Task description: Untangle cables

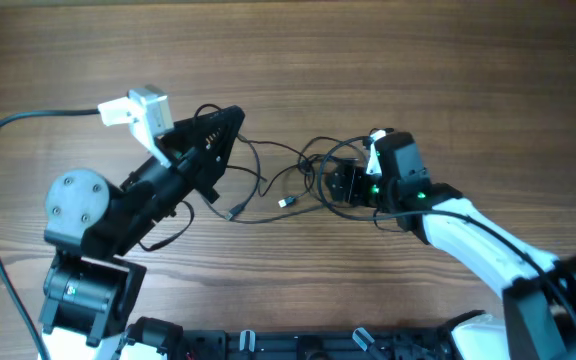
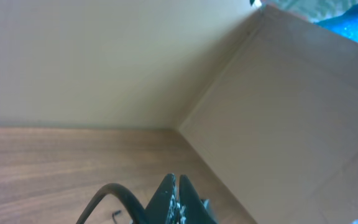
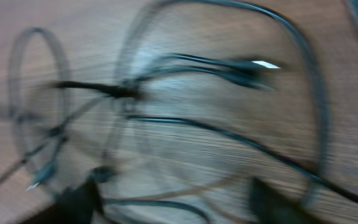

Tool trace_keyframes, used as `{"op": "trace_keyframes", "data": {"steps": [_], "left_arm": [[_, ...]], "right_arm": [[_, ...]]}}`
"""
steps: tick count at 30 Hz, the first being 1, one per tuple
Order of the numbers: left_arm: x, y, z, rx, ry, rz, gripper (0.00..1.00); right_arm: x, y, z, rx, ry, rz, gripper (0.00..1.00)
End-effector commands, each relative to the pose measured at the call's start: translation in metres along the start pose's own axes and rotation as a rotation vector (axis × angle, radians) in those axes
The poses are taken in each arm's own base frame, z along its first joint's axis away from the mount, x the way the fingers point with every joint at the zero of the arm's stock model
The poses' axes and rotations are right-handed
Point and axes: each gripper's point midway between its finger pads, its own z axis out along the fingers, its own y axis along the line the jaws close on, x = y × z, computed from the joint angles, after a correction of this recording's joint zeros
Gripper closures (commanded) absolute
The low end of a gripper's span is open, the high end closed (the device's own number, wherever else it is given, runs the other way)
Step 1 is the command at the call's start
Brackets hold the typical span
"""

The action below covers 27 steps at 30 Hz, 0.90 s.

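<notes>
Wooden table beneath me: my left hand is pinched shut; my right hand stands wide, the tangled cables just ahead, blurred.

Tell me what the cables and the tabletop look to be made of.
Cables: thin black cords, probably a plastic or rubber jacket with a slight sheen; they bend in loose loops. One plug tip glints silvery, likely metal. Tabletop: wood or wood-look laminate, matte; brown grain streaks show, which one is unclear.

text: none legible | labels/brands/numbers: none | right wrist view: blurred, small print possibly missed
</notes>
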Motion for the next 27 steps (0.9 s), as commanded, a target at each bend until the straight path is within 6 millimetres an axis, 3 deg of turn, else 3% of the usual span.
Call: {"op": "trace_keyframes", "data": {"steps": [1,2,5,9,12,15,20,24,27], "left_arm": [[-0.020,0.000,-0.010,-0.049,-0.085,0.041,0.96],[-0.022,0.002,-0.010,-0.064,-0.097,0.041,0.96],[-0.037,0.020,-0.016,-0.155,-0.163,0.044,0.96],[-0.073,0.047,-0.038,-0.310,-0.302,0.063,0.96],[-0.099,0.057,-0.058,-0.379,-0.380,0.083,0.96],[-0.115,0.062,-0.072,-0.412,-0.439,0.051,0.96],[-0.120,0.065,-0.078,-0.425,-0.457,0.045,0.96],[-0.130,0.073,-0.089,-0.496,-0.480,0.154,0.96],[-0.142,0.089,-0.109,-0.616,-0.534,0.202,0.96]], "right_arm": [[0.005,-0.031,0.012,0.137,0.002,0.074,0.91],[0.005,-0.040,0.010,0.174,-0.001,0.113,0.96],[-0.003,-0.074,-0.006,0.283,-0.033,0.184,0.96],[-0.002,-0.130,-0.037,0.444,-0.051,0.377,0.96],[-0.003,-0.161,-0.054,0.479,-0.051,0.461,0.96],[-0.006,-0.170,-0.059,0.462,-0.052,0.489,0.96],[-0.007,-0.173,-0.061,0.466,-0.058,0.501,0.96],[-0.006,-0.173,-0.061,0.466,-0.057,0.502,0.96],[-0.007,-0.173,-0.061,0.465,-0.058,0.503,0.93]]}}
